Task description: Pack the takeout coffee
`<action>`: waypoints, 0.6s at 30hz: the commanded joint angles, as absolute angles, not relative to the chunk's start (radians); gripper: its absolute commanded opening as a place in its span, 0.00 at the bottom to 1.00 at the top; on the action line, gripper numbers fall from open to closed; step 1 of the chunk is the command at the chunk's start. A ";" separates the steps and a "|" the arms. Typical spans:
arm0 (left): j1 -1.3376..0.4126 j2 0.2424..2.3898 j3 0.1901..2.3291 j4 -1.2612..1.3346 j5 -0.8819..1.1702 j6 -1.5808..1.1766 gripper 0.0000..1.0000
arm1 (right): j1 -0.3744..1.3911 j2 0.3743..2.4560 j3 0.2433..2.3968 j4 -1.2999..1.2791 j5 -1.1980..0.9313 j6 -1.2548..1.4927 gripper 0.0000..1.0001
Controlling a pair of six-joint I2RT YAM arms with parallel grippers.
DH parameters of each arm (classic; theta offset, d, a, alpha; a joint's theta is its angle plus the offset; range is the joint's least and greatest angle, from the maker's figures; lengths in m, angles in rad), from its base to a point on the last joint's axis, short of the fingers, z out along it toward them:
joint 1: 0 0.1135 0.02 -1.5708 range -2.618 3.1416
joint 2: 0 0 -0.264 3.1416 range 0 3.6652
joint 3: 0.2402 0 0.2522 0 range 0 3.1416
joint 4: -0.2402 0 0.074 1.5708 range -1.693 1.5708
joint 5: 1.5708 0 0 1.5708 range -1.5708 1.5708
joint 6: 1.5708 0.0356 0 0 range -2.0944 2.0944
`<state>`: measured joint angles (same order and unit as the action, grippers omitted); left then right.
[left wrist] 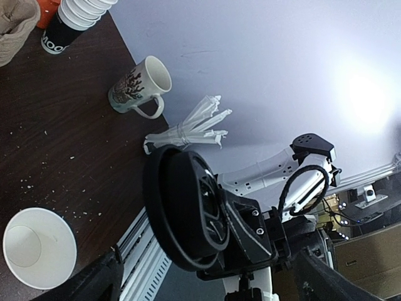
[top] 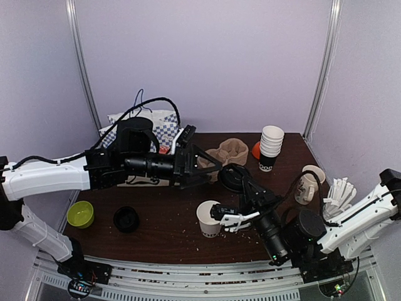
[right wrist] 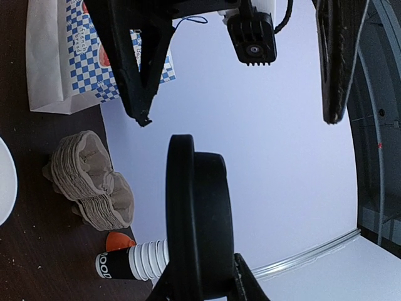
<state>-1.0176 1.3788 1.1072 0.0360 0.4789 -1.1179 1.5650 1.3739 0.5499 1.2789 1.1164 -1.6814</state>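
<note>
The takeout coffee's cup (top: pixel 208 218) stands upright near the table's front middle, white paper, open-topped, with no lid on it; it also shows in the left wrist view as the cup (left wrist: pixel 37 248). My right gripper (top: pixel 237 183) is shut on a black lid (top: pixel 230 177), held on edge above the table. The wrist views show the lid (right wrist: pixel 194 219) (left wrist: pixel 182 213) clamped by its rim in that gripper (right wrist: pixel 203 285). My left gripper (top: pixel 212 169) (left wrist: pixel 208 260) is open, and its fingers (right wrist: pixel 135 75) are spread wide on either side of the lid without touching it.
A second black lid (top: pixel 126 219) and a green bowl (top: pixel 80 214) lie front left. At the back stand a blue-checked paper bag (top: pixel 147 125), brown pulp cup carriers (top: pixel 229 152) and a stack of lidless cups (top: pixel 270 147). A ceramic mug (top: pixel 308 184) and wrapped straws (top: pixel 341 191) sit right.
</note>
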 commanded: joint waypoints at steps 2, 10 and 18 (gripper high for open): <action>-1.022 1.415 1.126 0.100 0.539 -1.125 0.96 | 1.581 1.414 0.588 1.402 1.111 -1.740 0.16; -1.022 1.448 1.133 0.101 0.567 -1.129 0.88 | 1.590 1.434 0.597 1.414 1.103 -1.745 0.17; -1.024 1.462 1.143 0.124 0.577 -1.131 0.66 | 1.595 1.431 0.592 1.393 1.103 -1.731 0.18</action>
